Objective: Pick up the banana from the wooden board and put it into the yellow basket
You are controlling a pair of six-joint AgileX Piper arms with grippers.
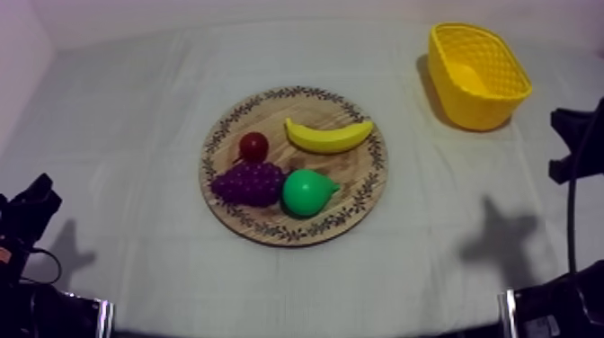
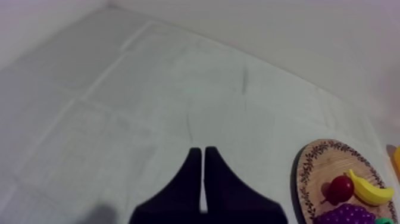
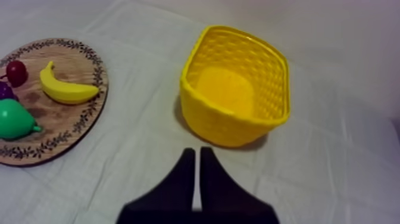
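A yellow banana [image 1: 328, 136] lies on the far side of the round wooden board [image 1: 359, 166] in the middle of the table. The yellow basket [image 1: 476, 106] stands empty at the far right. My left gripper [image 2: 202, 151] is shut on nothing over bare cloth, with the board [image 2: 315, 179] and banana [image 2: 369, 190] off to its side. My right gripper [image 3: 197, 151] is shut on nothing, hovering just short of the basket [image 3: 220, 125]; the banana [image 3: 64, 90] rests on the board [image 3: 77, 116] beside it. Both arms, the left [image 1: 27, 216] and the right [image 1: 575, 144], sit at the table's sides.
Sharing the board with the banana are a small red fruit [image 1: 254, 146], a bunch of purple grapes [image 1: 247, 182] and a green pear [image 1: 308, 191]. Open cloth separates the board from the basket.
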